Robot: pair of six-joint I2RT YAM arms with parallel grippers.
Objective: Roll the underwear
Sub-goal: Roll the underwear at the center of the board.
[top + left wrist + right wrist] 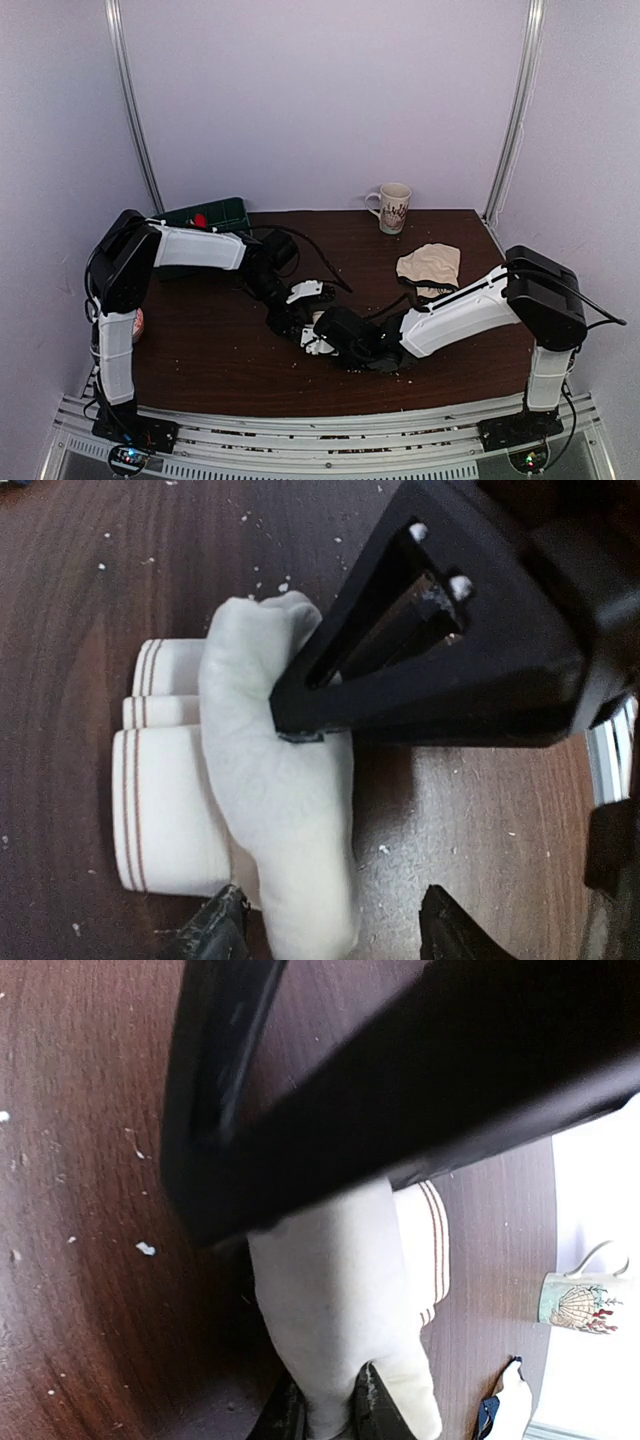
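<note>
Underwear: a white garment (270, 810) lying on the dark brown bench (200, 340), near the middle and towards the near edge, where the two arms meet.
Fold state: partly bundled. In the left wrist view, three stacked layers of waistband (150, 810) with thin brown stripes show on one side, and a thicker, softly rumpled mass lies across them.
Left claw: the left claw (330, 935) is spread wide. Its two dark fingertips stand either side of the end of the bundle, with cloth between them. I cannot tell whether either tip presses the fabric.
Right claw: the right claw (328, 1410) is closed down on the underwear, with a fold of white cloth pinched between its tips. In the left wrist view one of its black triangular fingers (440, 650) touches the top of the bundle.
Bench surface: scattered pale crumbs around the garment.
Other things: a beige cloth (430, 265) lies on the right half of the bench, well apart from the underwear. A patterned mug (392, 207) stands upright at the far edge, and a green box (210, 214) sits at the far left corner.
</note>
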